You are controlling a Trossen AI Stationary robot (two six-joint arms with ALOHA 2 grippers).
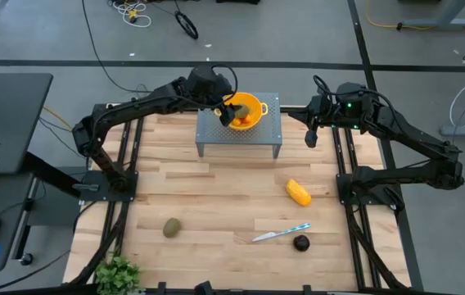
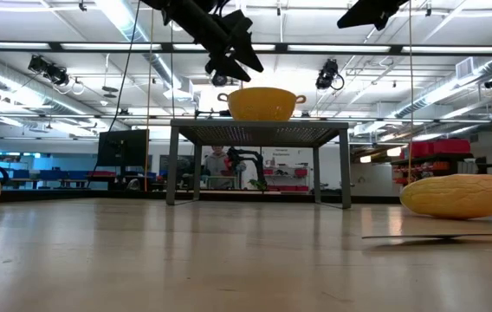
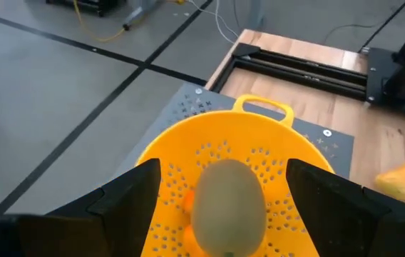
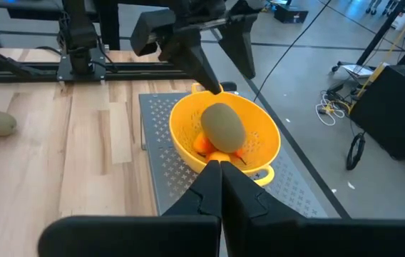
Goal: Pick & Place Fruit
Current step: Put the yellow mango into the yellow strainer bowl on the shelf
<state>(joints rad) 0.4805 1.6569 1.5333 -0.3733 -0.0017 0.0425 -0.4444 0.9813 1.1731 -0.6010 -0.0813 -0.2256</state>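
Left hand released above the yellow bowl on a perforated stand; wood table, seemingly workshop beyond.

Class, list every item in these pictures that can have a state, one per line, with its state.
left gripper: open, above the colander
right gripper: shut, empty
yellow colander: upright on the grey perforated stand
olive-brown oval fruit: in the colander, on small orange fruits
second olive-brown fruit, yellow-orange fruit, dark round fruit, knife: on the table

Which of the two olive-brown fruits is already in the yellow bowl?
The olive-brown fruit under the open left gripper; its twin lies on the table.
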